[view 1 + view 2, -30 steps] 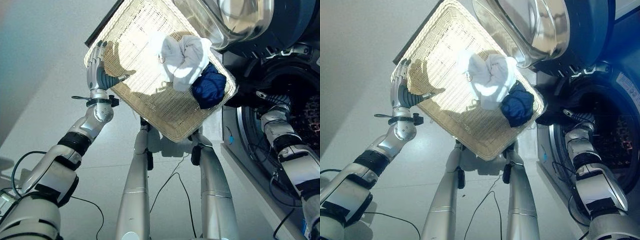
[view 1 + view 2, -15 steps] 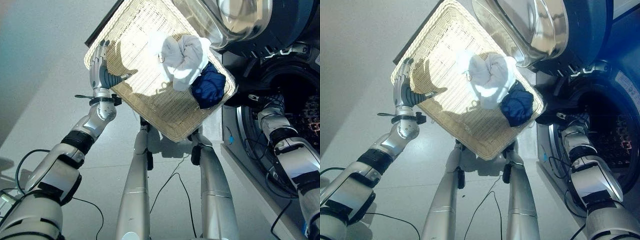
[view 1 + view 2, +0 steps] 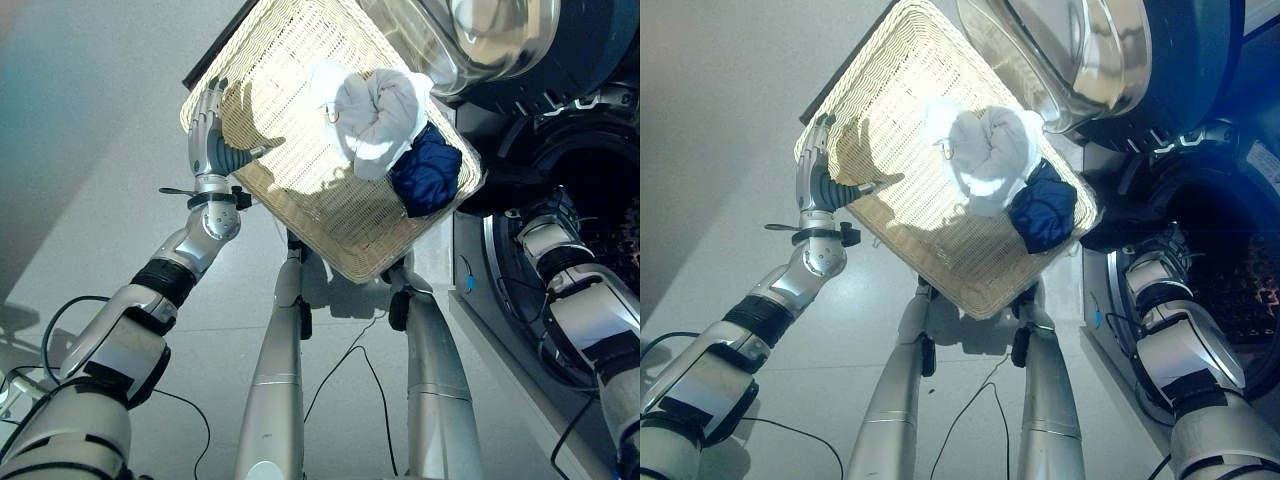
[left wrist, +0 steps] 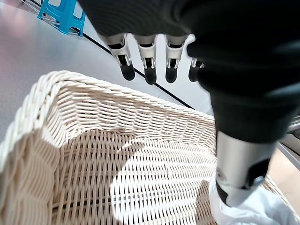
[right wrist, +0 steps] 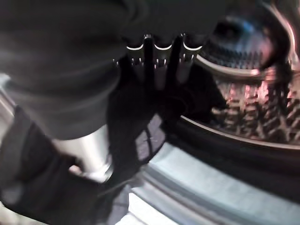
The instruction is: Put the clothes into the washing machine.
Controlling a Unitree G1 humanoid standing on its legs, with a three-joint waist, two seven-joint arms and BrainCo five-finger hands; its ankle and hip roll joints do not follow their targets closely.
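Woven cream wicker makes up the laundry basket [image 3: 300,150], which we see tilted, with the clothes gathered toward its corner nearest the washing machine [image 3: 1220,200]. In that corner lies a white garment [image 3: 375,110] bunched into a ball, and touching it, on the side closer to the machine, a dark blue garment [image 3: 428,178]. Our left robot hand [image 3: 210,135] is at the basket's rim on the side away from the machine, fingers straight and relaxed above the wicker wall and the thumb reaching over the rim into the basket; from the left wrist view the fingertips [image 4: 150,75] hang clear above the rim, so the hand is open and grips nothing. Our right robot hand [image 5: 157,63] is at the machine's open drum mouth [image 5: 243,108], beside the basket corner that holds the clothes; a piece of black cloth [image 5: 131,126] hangs in front of its fingers, and we cannot tell whether they are curled round it. The machine's round glass door [image 3: 1060,55] stands swung open above the basket.
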